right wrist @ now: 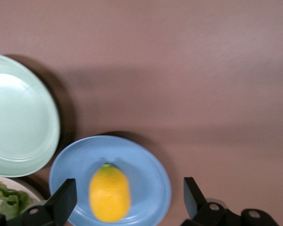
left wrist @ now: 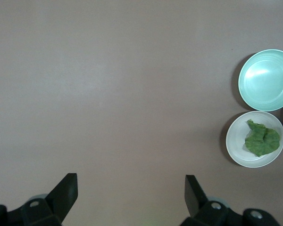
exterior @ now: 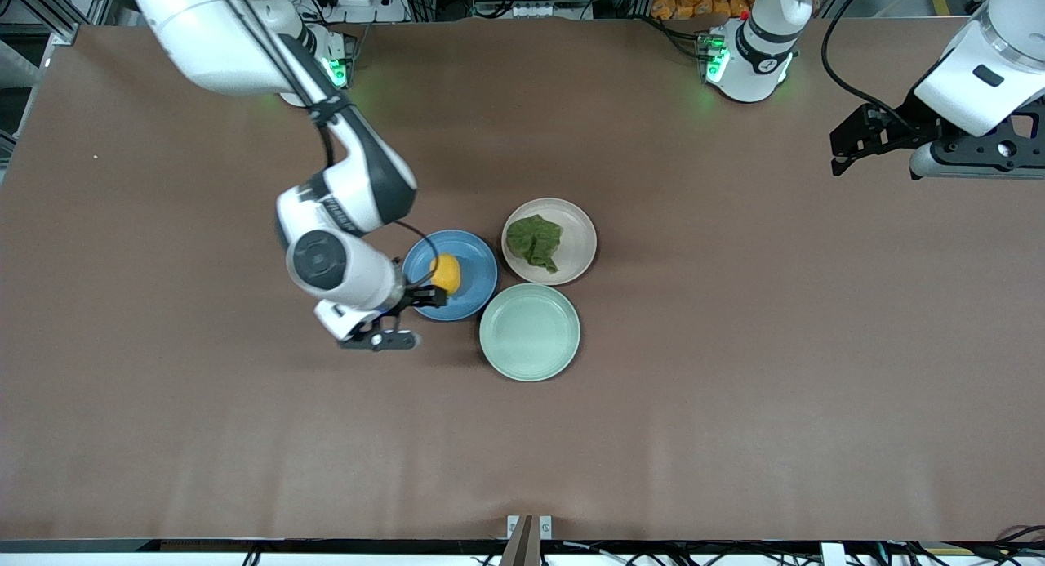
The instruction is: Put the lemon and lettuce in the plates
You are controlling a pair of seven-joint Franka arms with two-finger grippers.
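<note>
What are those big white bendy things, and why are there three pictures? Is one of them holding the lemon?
The white things are two robot arms at a brown table. Each ends in a gripper, a hand with two fingers. The big picture comes from a camera high above the table. The other two come from small cameras on the arms' wrists, looking down past the black fingers.

The lemon lies in the blue plate, and the lettuce lies in the beige plate. The mint-green plate has nothing in it.

Nobody holds anything. The right gripper is open over the blue plate's edge. The left gripper waits, open, over bare table at its own end.
</note>
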